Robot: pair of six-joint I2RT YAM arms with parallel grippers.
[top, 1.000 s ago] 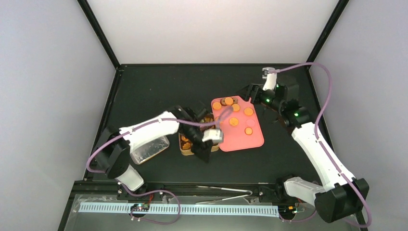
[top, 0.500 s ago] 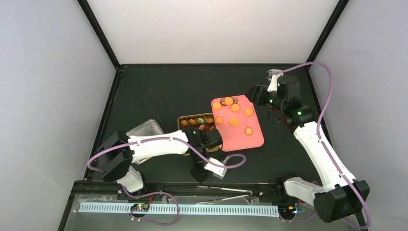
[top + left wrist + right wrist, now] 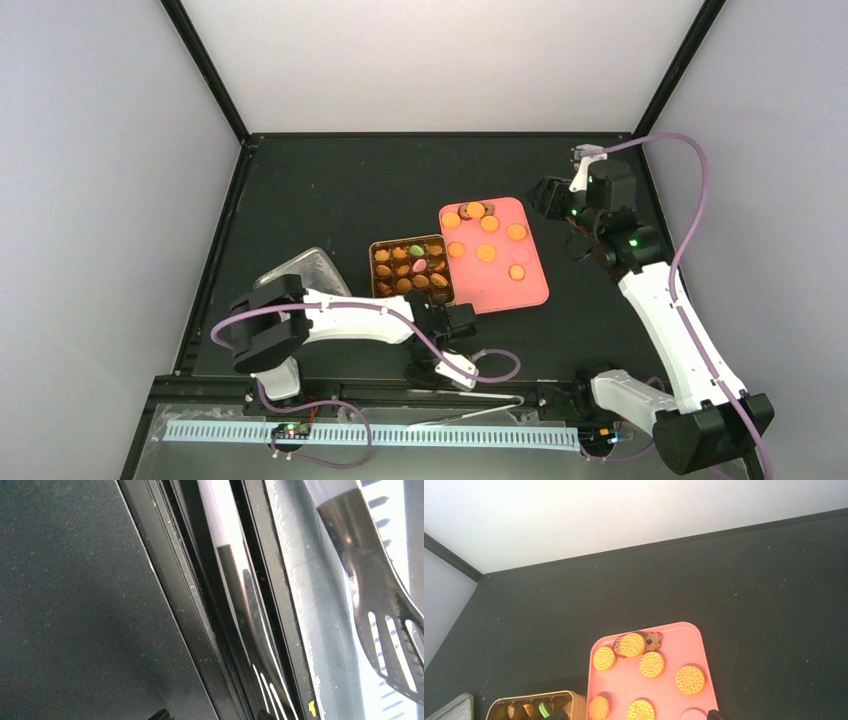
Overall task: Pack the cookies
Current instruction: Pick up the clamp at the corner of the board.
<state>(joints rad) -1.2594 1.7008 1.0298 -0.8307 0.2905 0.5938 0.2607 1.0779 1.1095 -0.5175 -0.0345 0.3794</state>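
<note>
Several orange-golden cookies (image 3: 486, 253) lie on a pink tray (image 3: 530, 290), with a pale pink one (image 3: 520, 256) on the right and dark brown ones (image 3: 466, 211) at its far end. They also show in the right wrist view (image 3: 652, 664). The brown compartmented tin (image 3: 374, 247) left of the tray holds several cookies, including a green one (image 3: 415, 250) and a pink one (image 3: 420, 265). My left gripper (image 3: 432, 352) is low at the table's near edge, open and empty (image 3: 212, 716). My right gripper (image 3: 548, 196) hovers right of the tray's far end, open and empty (image 3: 634, 716).
Metal tongs (image 3: 470, 405) lie beyond the table's near edge, right under my left gripper (image 3: 372, 590). A clear plastic lid (image 3: 300, 270) lies left of the tin. Black frame posts rise at the table's far corners.
My left arm has swung off the tin and down to the near edge, uncovering the tin. My right gripper has drawn back to the right, away from the tray.
</note>
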